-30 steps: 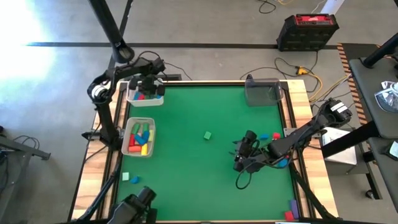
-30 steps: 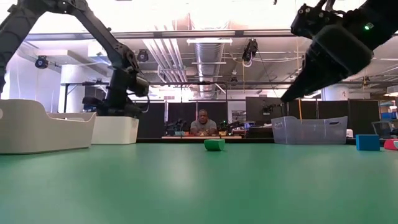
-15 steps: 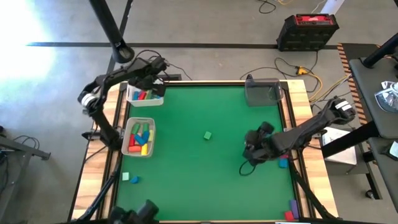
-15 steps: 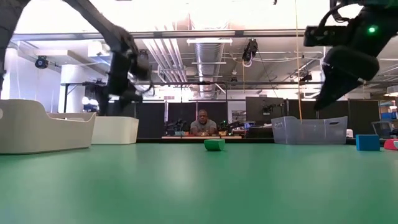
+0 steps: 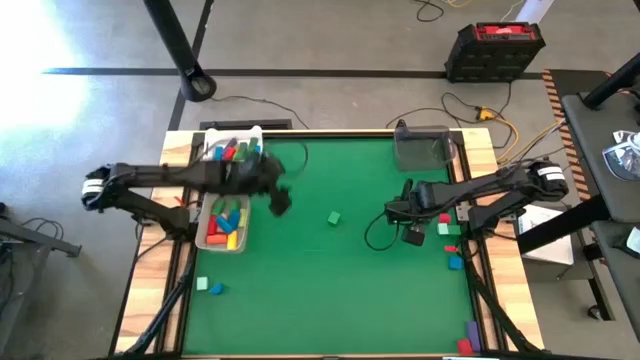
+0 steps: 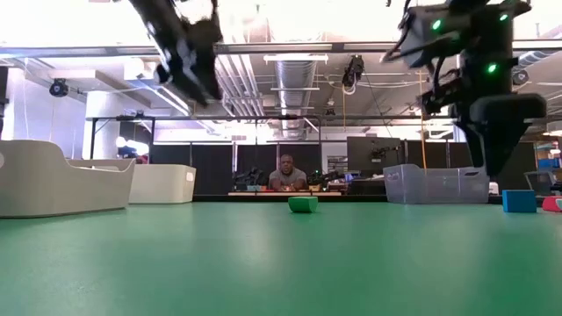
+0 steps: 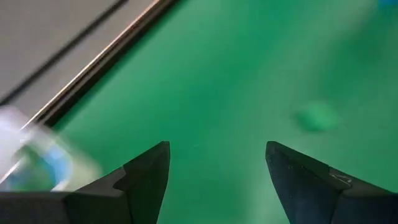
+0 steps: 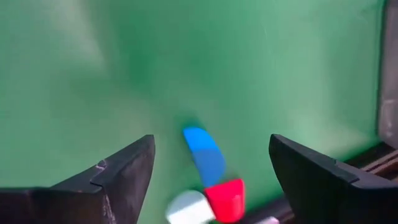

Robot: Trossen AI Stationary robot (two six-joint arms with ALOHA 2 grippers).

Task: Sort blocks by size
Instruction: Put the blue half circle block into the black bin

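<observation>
Hovering with fingers spread and empty, left gripper [image 5: 278,198] beside the trays and right gripper [image 5: 412,232] near the table's right edge, both flanking the lone green cube [image 5: 333,217] mid-table, left looking slightly nearer.

A plain green table surface [image 5: 340,290] is seen, edged in pale striped wood. Ahead of the dark right gripper [image 8: 211,177], a blue block [image 8: 204,154], a red block [image 8: 225,198] and a white piece [image 8: 189,207] are shown. Beyond the black left gripper [image 7: 217,171], a green block [image 7: 317,116] is blurred. Beside that gripper, red, yellow, green and blue blocks [image 5: 224,222] are held in a white tray [image 5: 243,196].
</observation>
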